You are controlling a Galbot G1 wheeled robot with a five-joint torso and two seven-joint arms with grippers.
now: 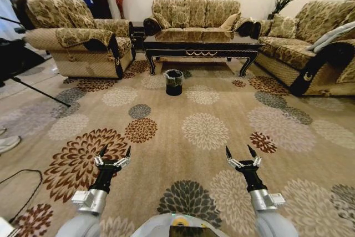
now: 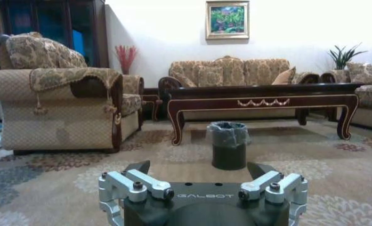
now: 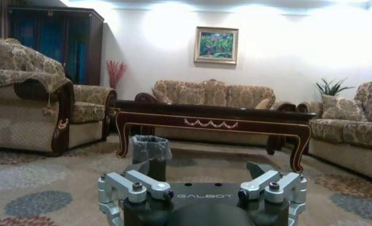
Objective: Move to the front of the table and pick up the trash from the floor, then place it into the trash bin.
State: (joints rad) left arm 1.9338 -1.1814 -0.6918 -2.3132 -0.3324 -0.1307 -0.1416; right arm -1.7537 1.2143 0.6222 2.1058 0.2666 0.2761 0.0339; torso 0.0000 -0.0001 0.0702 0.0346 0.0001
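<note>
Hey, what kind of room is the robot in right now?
Most likely a home living room: patterned sofas around a dark-wood coffee table, a flower-patterned carpet, and a framed painting on the wall.

Right gripper (image 3: 202,176) jaws spread apart above the floor (image 3: 60,181); trash bin (image 3: 150,155) just in front of the coffee table (image 3: 211,120).

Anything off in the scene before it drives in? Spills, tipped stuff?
Nothing stands out. The trash bin stands upright on the floor in front of the table, liner in place. No litter is discernible on the carpet from here. Left hand and right hand are both open and empty, held low ahead.
</note>
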